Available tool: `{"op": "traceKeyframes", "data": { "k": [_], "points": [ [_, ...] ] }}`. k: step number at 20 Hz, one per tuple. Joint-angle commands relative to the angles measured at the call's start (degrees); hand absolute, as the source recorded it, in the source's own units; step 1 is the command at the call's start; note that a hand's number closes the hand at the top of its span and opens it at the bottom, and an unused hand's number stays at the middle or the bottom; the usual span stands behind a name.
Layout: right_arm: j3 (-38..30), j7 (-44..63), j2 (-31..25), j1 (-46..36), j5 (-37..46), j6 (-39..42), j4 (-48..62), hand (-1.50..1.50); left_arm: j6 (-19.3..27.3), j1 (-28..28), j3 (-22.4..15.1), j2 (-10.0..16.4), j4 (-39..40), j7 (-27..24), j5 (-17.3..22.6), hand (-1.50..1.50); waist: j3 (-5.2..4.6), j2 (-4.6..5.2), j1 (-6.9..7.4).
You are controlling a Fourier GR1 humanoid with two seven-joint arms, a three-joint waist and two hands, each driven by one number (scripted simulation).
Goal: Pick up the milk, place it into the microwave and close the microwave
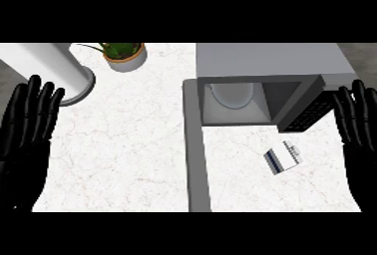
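**Milk (283,157) stands on the counter in front of the open microwave, untouched by either hand**

At the far left edge the left hand (29,124) rests released, fingers straight and pointing up, holding nothing. Just beside its fingertips, toward the back, stands a white cylinder (52,67) on a round grey base. Right of that, at the back of the white counter (125,149), is a potted plant (123,54).

Past the middle, the microwave door (197,164) is swung wide open and juts forward as a long grey strip, standing between the left hand and the milk. The microwave (265,60) sits at the back right, its cavity open, with a glass plate (232,94) inside and a dark keypad (313,112) to the right of it.

The milk stands upright, right of the door and just in front of the keypad. Only bare counter separates it from the right hand (357,119), which rests at the right edge, released, fingers straight up, apart from the carton.
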Motion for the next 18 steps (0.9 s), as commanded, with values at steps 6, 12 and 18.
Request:
{"op": "traceKeyframes", "data": {
  "k": [6, 12, 18],
  "points": [
    [-10.4, -3.5, -8.7, 7.1, -16.0, 14.0, -2.3, -1.50, 0.3, 0.4, 2.4, -0.8, 0.7, 3.8, 3.4, -1.50, -1.52, 2.62, 0.15],
    [-8.6, -2.4, -8.0, 12.5, -18.6, 18.5, 0.7, -1.50, 2.0, 9.4, 1.1, -6.4, 1.2, 0.5, 13.2, -1.50, -1.56, 2.61, 0.59],
    [-10.4, -10.4, -5.9, 21.1, -15.6, 25.0, 5.1, -1.50, -2.4, 19.7, -0.6, -6.5, 0.0, -5.7, 14.8, -1.50, -1.55, 2.57, 0.58]
  ]
}}
